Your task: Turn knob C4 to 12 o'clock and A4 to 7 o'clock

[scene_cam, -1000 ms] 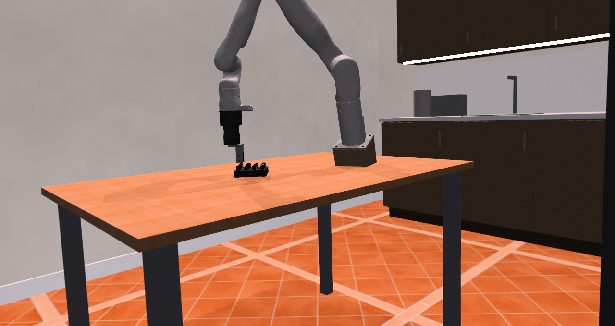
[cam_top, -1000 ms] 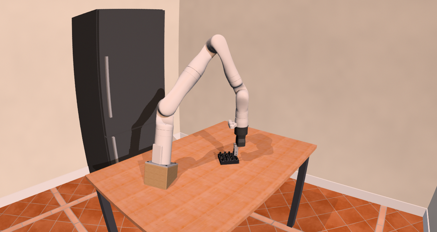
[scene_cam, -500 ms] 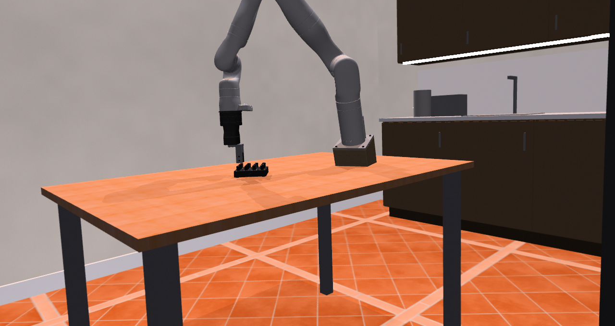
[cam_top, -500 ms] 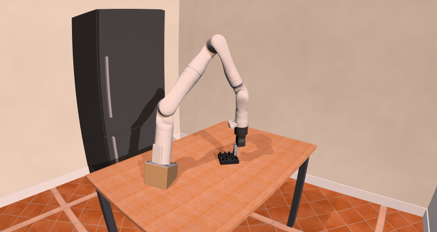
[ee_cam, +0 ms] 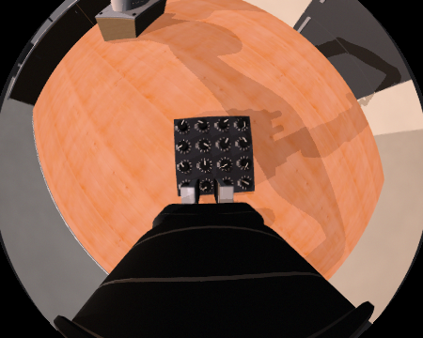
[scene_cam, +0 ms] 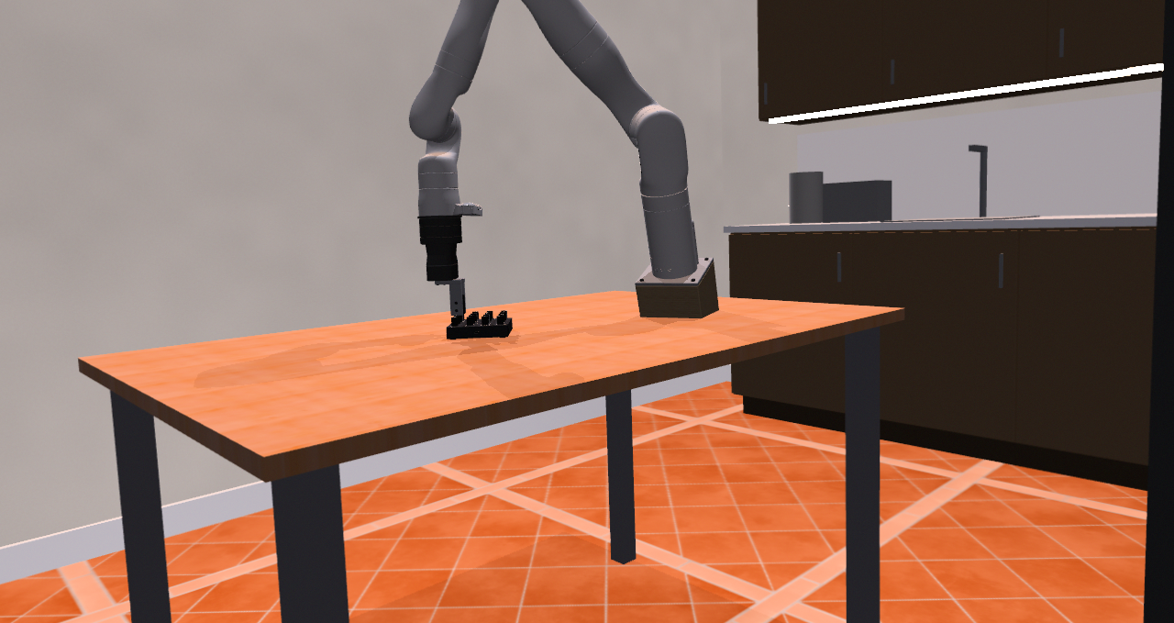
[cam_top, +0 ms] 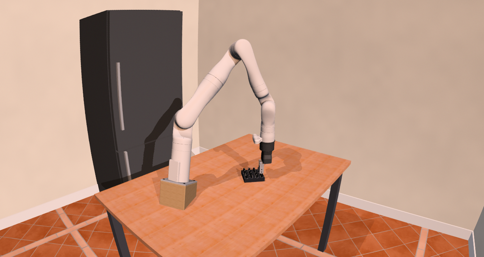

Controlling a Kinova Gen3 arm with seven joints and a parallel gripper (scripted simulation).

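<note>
The black knob box (cam_top: 253,175) stands on its feet near the middle of the wooden table; it also shows in the exterior view (scene_cam: 479,326) and in the wrist view (ee_cam: 213,154). It carries four rows of small black knobs with white lines. The printed names are too small to read. My gripper (cam_top: 261,169) points straight down over the box's row farthest from the arm's base. In the wrist view its two grey fingertips stand partly open on either side of one knob (ee_cam: 206,184), second from the left in the nearest row. The tips hang at about knob-top height (scene_cam: 456,299).
The arm's base block (cam_top: 178,194) sits on the table's near-left part. A dark fridge (cam_top: 132,96) stands behind the table. Kitchen cabinets (scene_cam: 944,331) stand off to the side in the exterior view.
</note>
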